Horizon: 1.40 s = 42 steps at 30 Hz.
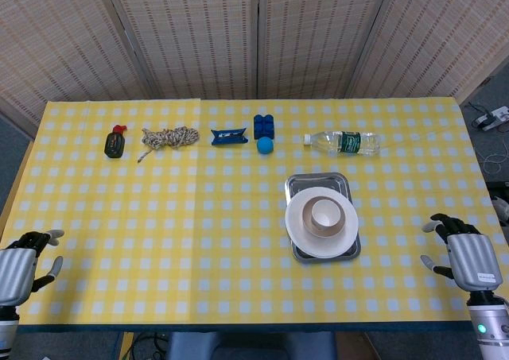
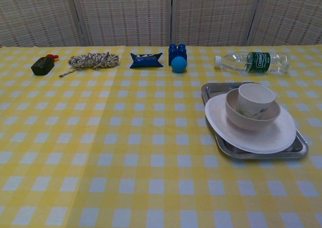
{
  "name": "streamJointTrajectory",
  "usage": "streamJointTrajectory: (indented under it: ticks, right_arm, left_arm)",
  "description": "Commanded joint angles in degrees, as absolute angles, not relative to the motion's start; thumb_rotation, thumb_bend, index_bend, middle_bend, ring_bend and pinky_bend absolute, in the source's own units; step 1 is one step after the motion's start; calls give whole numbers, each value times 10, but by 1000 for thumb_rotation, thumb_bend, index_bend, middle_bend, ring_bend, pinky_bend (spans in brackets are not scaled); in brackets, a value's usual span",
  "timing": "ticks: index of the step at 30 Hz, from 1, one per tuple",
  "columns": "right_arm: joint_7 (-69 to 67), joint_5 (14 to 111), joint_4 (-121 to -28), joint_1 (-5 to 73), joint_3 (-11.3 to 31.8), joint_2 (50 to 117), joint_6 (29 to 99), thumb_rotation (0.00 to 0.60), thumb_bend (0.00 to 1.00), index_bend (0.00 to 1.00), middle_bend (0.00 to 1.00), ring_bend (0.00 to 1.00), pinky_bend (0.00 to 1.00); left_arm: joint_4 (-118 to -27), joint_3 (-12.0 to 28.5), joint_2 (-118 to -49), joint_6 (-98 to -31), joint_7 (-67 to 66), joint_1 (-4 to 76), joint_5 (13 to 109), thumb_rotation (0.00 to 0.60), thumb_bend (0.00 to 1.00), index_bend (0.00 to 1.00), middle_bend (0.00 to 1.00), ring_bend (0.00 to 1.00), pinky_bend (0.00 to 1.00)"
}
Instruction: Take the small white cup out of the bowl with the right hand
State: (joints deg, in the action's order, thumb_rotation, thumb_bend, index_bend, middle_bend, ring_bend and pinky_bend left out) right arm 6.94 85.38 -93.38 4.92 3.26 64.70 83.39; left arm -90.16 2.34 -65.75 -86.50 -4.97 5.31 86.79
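The small white cup stands upright inside a pale bowl. The bowl sits on a white plate, which lies on a metal tray right of the table's middle. My right hand rests low at the table's near right edge, fingers apart, holding nothing, well to the right of the bowl. My left hand sits at the near left edge, also empty with fingers apart. Neither hand shows in the chest view.
Along the far side lie a dark green object with a red cap, a coil of rope, a blue packet, blue blocks with a blue ball, and a water bottle on its side.
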Motion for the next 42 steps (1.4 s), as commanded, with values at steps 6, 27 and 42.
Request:
streamJointTrajectory:
  ticks: [6,27,42]
  right_arm:
    - [73,867,-912,53,42,667,852,600,75,402,659,767,926]
    - [319,766,-959,208,89,762,670,600,203,451,1000,1000,1000]
    - [405,707,-966,263,94,804,638,600,203,463,1000,1000,1000]
  left_arm:
    - [-906,21,-653,-864,-48,52,868,600,397,380,445,323,507]
    - [-907,21,-632,-891,0,37,878,600,397,388,445,324,507]
    - [-907,17,-628,-897,9,32,889,600,397,385,445,323,507]
